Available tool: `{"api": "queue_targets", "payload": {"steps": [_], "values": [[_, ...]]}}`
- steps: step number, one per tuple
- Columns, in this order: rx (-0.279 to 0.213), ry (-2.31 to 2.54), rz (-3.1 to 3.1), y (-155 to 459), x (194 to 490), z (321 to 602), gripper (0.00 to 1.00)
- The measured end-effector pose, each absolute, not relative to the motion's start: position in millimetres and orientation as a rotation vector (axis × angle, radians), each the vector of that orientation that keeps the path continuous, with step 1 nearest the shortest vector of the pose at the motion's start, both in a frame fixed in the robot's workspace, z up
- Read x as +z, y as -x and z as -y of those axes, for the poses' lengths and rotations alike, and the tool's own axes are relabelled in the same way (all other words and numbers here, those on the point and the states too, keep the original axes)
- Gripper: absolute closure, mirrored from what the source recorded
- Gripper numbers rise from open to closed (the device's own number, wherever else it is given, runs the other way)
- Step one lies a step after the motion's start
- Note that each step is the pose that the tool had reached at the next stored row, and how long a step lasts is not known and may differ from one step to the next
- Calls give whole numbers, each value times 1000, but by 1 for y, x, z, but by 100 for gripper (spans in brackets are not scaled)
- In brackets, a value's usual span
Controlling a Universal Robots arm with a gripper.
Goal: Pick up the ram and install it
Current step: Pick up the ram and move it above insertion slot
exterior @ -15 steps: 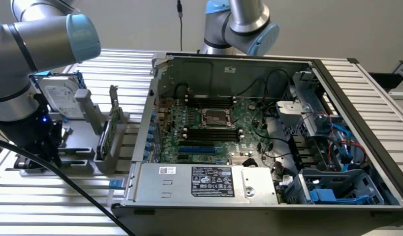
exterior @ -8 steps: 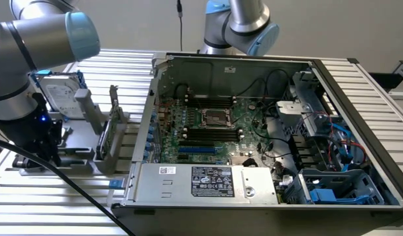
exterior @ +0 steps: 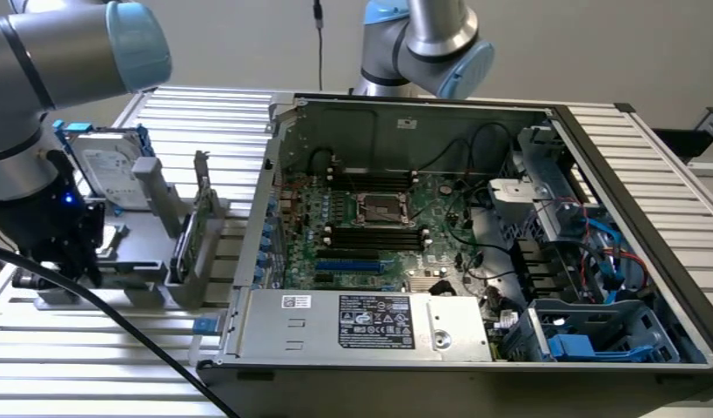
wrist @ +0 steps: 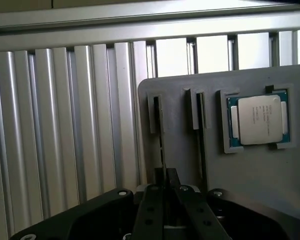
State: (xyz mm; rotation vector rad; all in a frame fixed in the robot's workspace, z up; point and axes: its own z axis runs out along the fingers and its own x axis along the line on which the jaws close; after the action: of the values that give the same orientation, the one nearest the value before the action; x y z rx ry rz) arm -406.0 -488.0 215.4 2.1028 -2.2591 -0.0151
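Observation:
The ram [wrist: 162,145] is a thin dark stick seen edge-on, standing in a slot of the grey holder [wrist: 250,170]. My gripper [wrist: 166,192] sits right over its near end, and its black fingers [wrist: 150,210] are pressed together on the stick. In the exterior view the gripper [exterior: 63,252] hangs low over the grey holder [exterior: 130,270] at that view's left, beside the open computer case [exterior: 449,113]. The motherboard's black slots [exterior: 373,237] lie inside the case, apart from the gripper.
A second dark stick [wrist: 202,150] stands in the neighbouring slot. A square silver processor chip [wrist: 259,120] rests in a pocket of the holder. A silver hard drive [exterior: 106,170] stands behind the holder. A black cable [exterior: 124,326] trails over the ribbed aluminium table [exterior: 89,366].

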Motion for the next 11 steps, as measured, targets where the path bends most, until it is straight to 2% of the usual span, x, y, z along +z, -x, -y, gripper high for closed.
{"api": "queue_targets", "payload": {"steps": [11], "values": [[-16,-2102,2260,397,264,488,86]]}}
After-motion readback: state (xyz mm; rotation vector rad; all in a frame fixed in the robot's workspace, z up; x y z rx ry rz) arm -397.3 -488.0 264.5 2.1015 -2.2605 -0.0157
